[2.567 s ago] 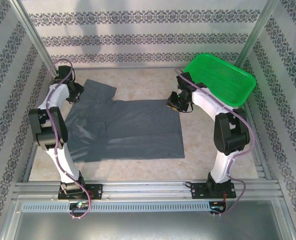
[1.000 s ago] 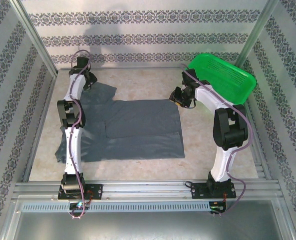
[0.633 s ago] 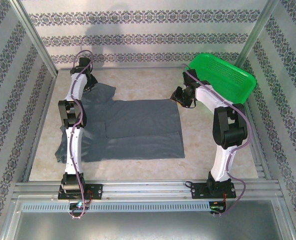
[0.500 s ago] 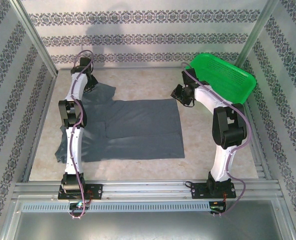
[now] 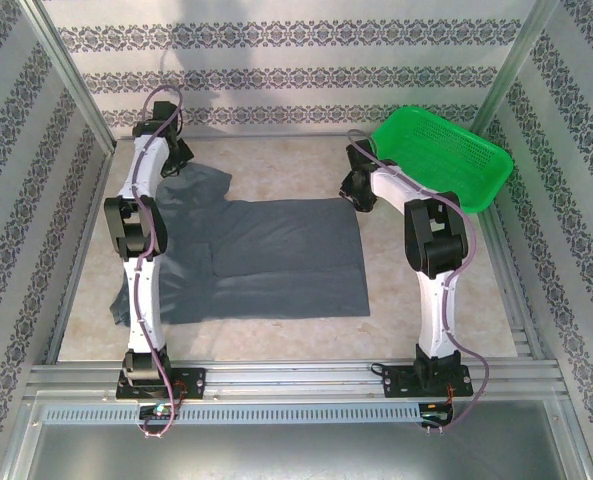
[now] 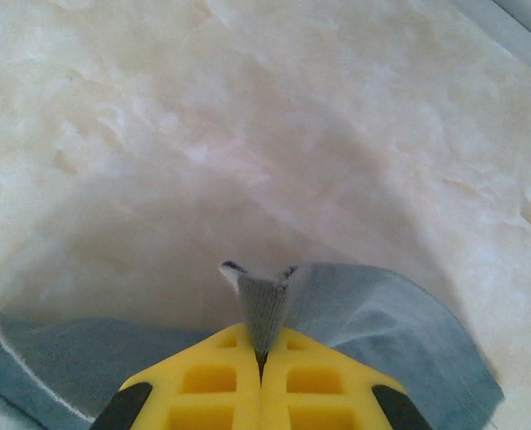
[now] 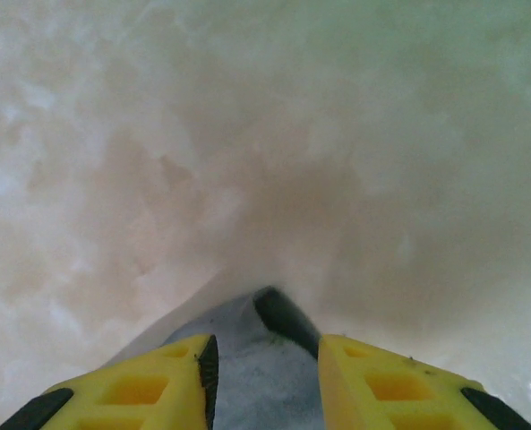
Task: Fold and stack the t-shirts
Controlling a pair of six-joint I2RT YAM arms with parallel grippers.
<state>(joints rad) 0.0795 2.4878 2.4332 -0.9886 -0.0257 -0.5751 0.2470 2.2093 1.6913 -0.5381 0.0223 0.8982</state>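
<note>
Top external view: a plain dark slate-grey short-sleeved t-shirt of thin soft cloth point(image 5: 276, 255) is lying spread on the pale marbled counter point(image 5: 286, 165). It is looking light and limp, likely to sag and slide out of a shallow pinch, so it is probably best taken by two matching corners or hems at once. Its surface is showing no print, one sleeve is reaching to the far left and a flap is trailing at the near left. The left hand point(image 5: 174, 165) is sitting at that far sleeve. The right hand point(image 5: 360, 192) is sitting at the far-right corner, beside a bright green plastic mesh basket point(image 5: 496, 165).

Left wrist view: the left hand point(image 6: 261, 358) is clamping tight on a raised pinch of the t-shirt point(image 6: 381, 313), with its yellow fingers point(image 6: 207, 381) meeting.

Right wrist view: the right hand point(image 7: 265, 354) is straddling a dark-edged corner of the t-shirt point(image 7: 261, 385). Its fingers point(image 7: 158, 381) are standing apart with cloth filling the gap, and I cannot tell whether they are pressing on it.
</note>
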